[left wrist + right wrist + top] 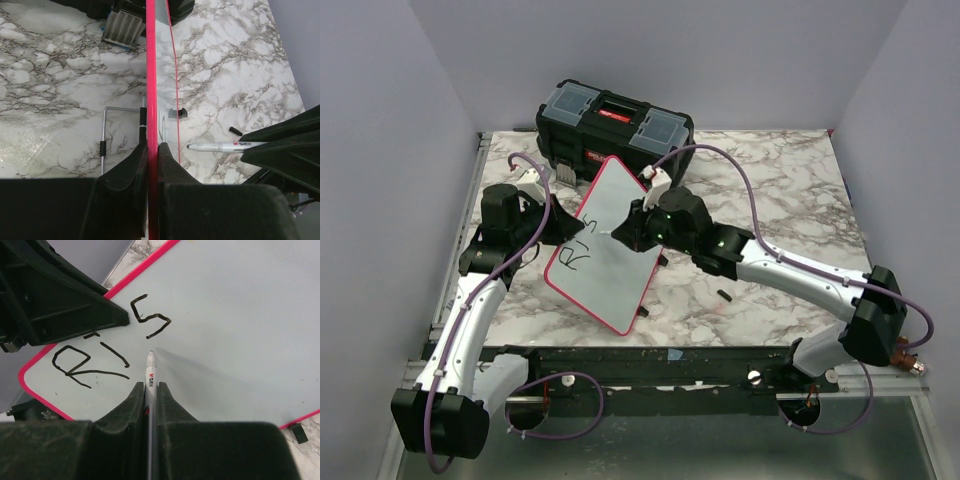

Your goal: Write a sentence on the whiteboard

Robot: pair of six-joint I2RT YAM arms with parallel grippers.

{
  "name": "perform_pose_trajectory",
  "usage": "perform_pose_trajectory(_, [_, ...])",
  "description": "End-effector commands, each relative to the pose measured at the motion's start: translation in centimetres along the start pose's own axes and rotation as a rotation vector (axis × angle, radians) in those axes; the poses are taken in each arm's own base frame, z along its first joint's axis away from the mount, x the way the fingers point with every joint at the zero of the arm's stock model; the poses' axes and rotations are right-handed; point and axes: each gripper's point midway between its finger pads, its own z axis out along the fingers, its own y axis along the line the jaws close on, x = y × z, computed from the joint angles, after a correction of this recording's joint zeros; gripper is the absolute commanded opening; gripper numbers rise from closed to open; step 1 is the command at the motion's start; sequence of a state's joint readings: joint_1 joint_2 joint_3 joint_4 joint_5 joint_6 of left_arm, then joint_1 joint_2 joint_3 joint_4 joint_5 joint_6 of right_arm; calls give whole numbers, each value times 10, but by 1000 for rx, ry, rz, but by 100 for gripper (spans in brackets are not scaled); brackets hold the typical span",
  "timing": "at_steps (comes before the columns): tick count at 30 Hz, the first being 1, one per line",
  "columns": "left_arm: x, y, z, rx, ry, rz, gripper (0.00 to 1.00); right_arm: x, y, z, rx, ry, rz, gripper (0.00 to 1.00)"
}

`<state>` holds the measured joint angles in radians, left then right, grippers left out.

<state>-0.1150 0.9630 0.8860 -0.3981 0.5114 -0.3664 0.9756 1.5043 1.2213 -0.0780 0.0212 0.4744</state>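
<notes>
Listing from the near edge: one small black piece (pixel 723 294), loose on the marble table (pixel 770 190), right of centre. One whiteboard (pixel 610 270), mid-table, left of centre, held up at a tilt with its far corner towards the toolbox. One left gripper (pixel 152 147), fingers closed on the board's pink-red rim on its left side. One right gripper (pixel 151 387), pinching a white-barrelled marker (pixel 150 367), tip at the white face just below the lettering; contact cannot be told. One sentence (pixel 116 355), black strokes "RIS" only, near the left rim. One black toolbox (pixel 613 118), lid down, at the far edge, just behind the board.
</notes>
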Motion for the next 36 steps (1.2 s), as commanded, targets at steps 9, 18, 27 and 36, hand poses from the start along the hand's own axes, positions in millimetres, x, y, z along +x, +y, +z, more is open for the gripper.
perform_pose_trajectory(9, [0, 3, -1, -2, -15, 110, 0, -65, -8, -16, 68, -234, 33, 1])
perform_pose_trajectory(18, [-1, 2, -1, 1, -16, 112, 0, -69, -15, 1, 60, -208, 25, 1])
perform_pose_trajectory(27, [-2, 1, -3, 3, -20, 115, 0, -63, -12, 15, 34, -180, 21, 1])
perform_pose_trajectory(36, [-2, 1, -2, 3, -21, 115, 0, -61, -13, 24, 29, -169, 21, 1])
